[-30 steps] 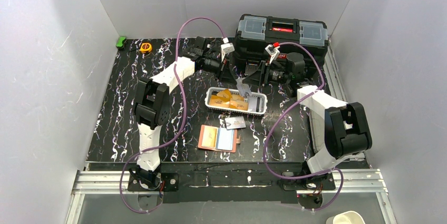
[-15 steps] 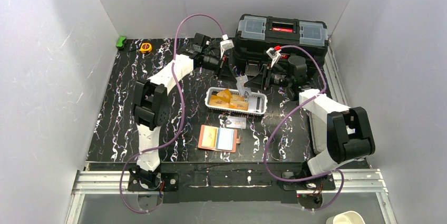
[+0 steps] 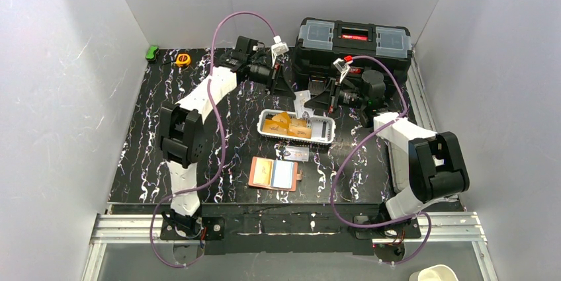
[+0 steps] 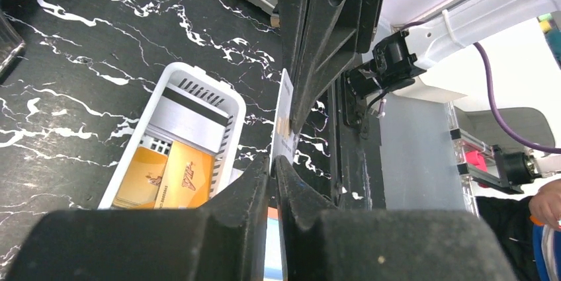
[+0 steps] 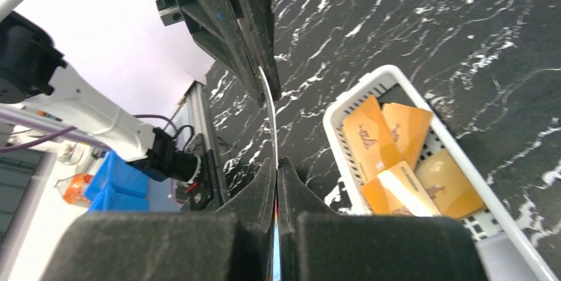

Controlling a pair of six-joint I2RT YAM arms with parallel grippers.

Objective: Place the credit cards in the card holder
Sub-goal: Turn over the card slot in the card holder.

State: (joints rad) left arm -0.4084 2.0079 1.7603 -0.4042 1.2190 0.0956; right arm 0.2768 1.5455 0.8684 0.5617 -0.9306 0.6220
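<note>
Left gripper [image 4: 272, 162] and right gripper [image 5: 276, 164] are both pinched shut on one pale card [image 3: 302, 100], held on edge in the air just beyond the white basket [image 3: 327, 129], the two facing each other. Nearer than the basket, the card holder [image 3: 253, 174] lies open and flat; a striped card [image 3: 296, 154] lies between holder and basket. Orange cards [image 3: 284, 124] sit in the basket. Left arm [image 3: 205, 99] and right arm [image 3: 397, 129] stretch past the basket's ends and bend inward. A black toolbox [image 3: 354, 36] stands beyond the basket.

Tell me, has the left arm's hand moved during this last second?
Yes. In the top view the left hand has drawn back from the white basket, toward the table's far-left corner.
</note>
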